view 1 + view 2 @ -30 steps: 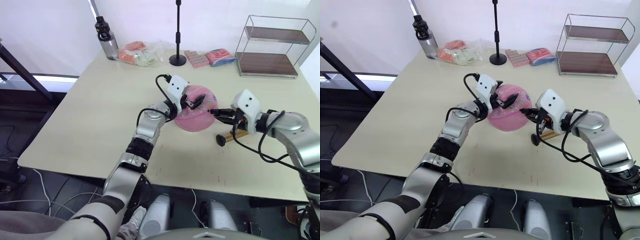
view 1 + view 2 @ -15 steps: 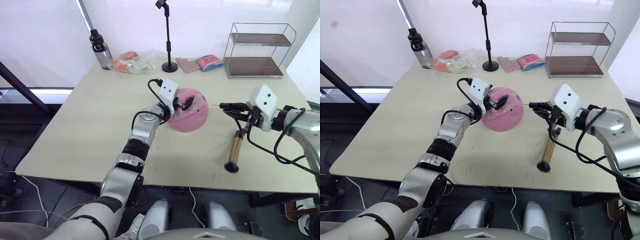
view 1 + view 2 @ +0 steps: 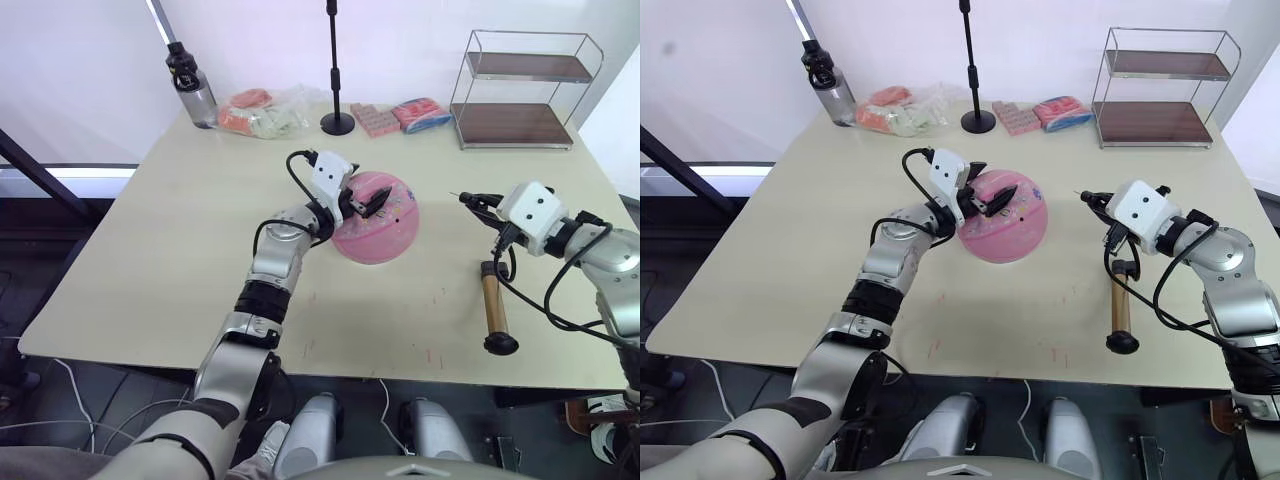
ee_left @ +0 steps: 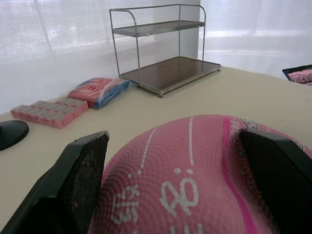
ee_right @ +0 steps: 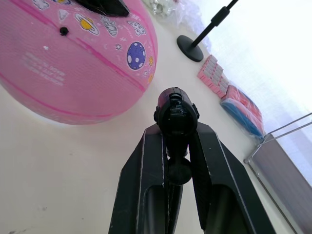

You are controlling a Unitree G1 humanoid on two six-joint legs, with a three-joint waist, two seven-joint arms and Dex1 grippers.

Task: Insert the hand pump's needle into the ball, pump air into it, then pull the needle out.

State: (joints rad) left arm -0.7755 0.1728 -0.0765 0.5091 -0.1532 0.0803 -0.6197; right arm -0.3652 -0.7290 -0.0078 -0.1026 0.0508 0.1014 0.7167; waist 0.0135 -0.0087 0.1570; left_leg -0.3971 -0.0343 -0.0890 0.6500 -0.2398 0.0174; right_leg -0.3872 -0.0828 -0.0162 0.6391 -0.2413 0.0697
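Ball (image 3: 378, 219): mid-tabletop (image 3: 160, 230), straddled by our spread left gripper (image 3: 366, 202); rubbery, light, rolls. Needle (image 3: 466, 197): well right of ball, fitting pinched by right gripper (image 3: 484, 200); thin, bendable. Hand pump (image 3: 493, 306): rigid, lying near-right.

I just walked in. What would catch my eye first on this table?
The pink ball mid-table, with the left gripper resting its open jaws over the top. To its right, the right gripper pinches the needle fitting, clear of the ball, while the hand pump lies on the table.
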